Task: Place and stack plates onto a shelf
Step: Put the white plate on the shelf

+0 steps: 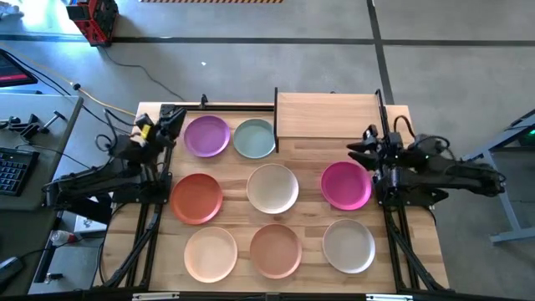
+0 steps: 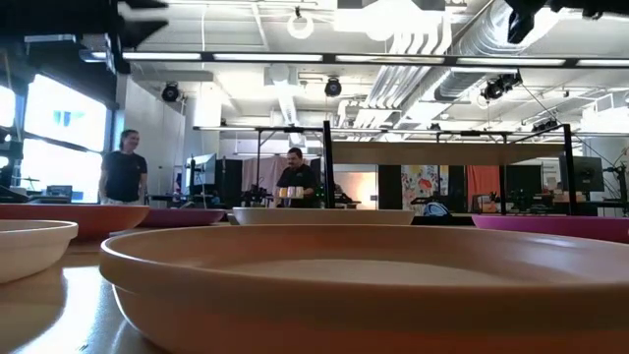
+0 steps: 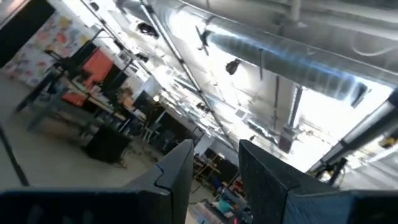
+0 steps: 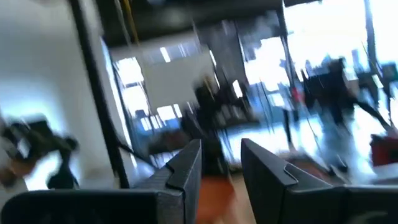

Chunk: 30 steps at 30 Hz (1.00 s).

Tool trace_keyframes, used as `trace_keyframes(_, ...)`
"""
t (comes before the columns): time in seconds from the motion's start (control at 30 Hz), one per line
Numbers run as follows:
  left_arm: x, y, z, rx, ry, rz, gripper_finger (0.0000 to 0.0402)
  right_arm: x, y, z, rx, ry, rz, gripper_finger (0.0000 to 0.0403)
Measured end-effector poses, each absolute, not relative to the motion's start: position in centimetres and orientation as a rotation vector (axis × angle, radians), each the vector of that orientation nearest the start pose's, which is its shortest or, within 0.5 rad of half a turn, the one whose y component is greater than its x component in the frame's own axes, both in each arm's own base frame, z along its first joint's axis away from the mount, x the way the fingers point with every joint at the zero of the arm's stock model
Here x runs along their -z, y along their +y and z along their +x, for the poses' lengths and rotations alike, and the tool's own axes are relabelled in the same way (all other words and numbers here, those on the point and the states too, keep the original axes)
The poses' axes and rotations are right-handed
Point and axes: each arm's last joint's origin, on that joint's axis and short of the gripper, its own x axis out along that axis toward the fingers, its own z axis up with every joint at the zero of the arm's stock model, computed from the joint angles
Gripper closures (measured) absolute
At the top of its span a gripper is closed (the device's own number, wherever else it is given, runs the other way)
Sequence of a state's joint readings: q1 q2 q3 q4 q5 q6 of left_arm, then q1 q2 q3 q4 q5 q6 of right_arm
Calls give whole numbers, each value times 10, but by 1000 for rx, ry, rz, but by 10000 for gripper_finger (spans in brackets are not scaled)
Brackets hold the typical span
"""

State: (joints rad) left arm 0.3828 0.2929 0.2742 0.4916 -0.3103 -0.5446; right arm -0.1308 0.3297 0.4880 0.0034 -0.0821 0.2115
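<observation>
1. Standing by the table: eight plates lie flat on the slatted tabletop [image 1: 418,242], none on the shelf [image 1: 326,114], which sits at the far edge toward the right corner, its board bare.
2. Far row: purple plate [image 1: 206,135] just short of the pale blue-green plate [image 1: 255,139], which lies just beside the shelf's left post.
3. Middle row: rust orange plate [image 1: 197,198], cream plate [image 1: 272,187], magenta plate [image 1: 346,185].
4. Near row: peach plate [image 1: 211,253], terracotta plate [image 1: 275,249], beige-grey plate [image 1: 349,246]. A ninth plate is not made out from above.
5. Left gripper [image 1: 170,117] hangs over the far left corner, fingers [image 3: 177,177] parted with a gap, holding nothing.
6. Right gripper [image 1: 361,149] hovers at the right edge just beside the magenta plate, fingers [image 4: 186,171] likewise apart and empty.
7. Beyond the table, two people stand: one [image 2: 124,167] by the windows, one [image 2: 297,179] farther back, possibly carrying something.
</observation>
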Motion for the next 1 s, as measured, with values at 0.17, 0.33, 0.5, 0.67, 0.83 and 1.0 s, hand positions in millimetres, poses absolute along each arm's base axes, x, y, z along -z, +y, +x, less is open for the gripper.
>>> trace_keyframes(0.17,-313,45,93,-506,-527,-491,284,-338,-12,95,134,113,304,302)
trace_keyframes(0.33,-330,48,102,-526,-374,-501,284,-357,-13,102,185,312,351,302)
trace_keyframes(0.5,-333,51,110,-532,-298,-508,284,-363,-15,116,210,465,357,302)
trace_keyframes(0.67,-321,52,123,-435,-134,-521,284,-356,-18,136,224,574,360,302)
trace_keyframes(0.83,-303,50,137,-247,94,-571,284,-348,-19,153,200,649,347,302)
trace_keyframes(1.0,-283,45,147,-191,297,-734,284,-340,-21,166,199,704,352,302)
